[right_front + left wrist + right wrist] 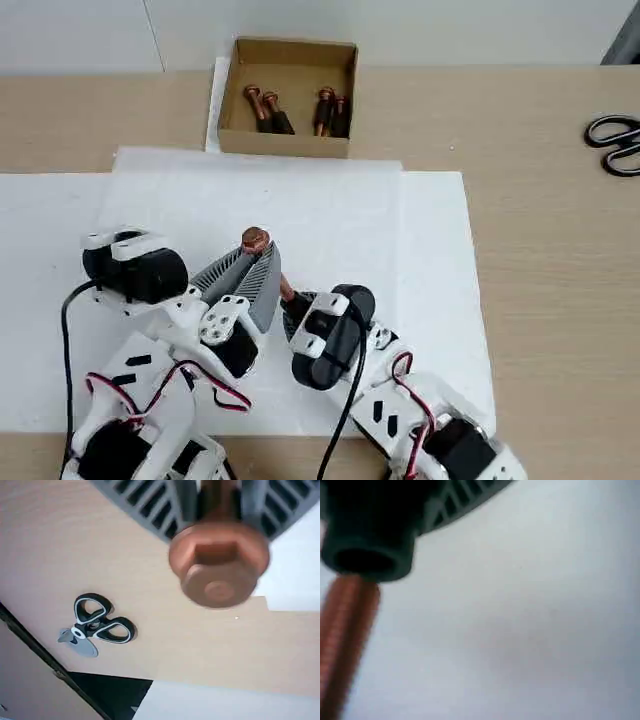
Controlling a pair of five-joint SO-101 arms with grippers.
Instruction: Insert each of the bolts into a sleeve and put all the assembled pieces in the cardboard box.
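The left claw [254,255] pinches 1 copper bolt [255,239] by its shank just under the head, over the near middle of the white sheet [420,230]. Just right of it, the right claw [296,312] is pressed on a black sleeve [367,545], with the bolt's threaded end meeting the sleeve's mouth. The cardboard box [290,46] stands on the bench [540,260] just past the sheet's far edge with 4 assembled pieces [275,112] inside and a bare stretch of sheet between it and the claws, while scissors [615,145] lie far right, well apart from the sheet's right edge.
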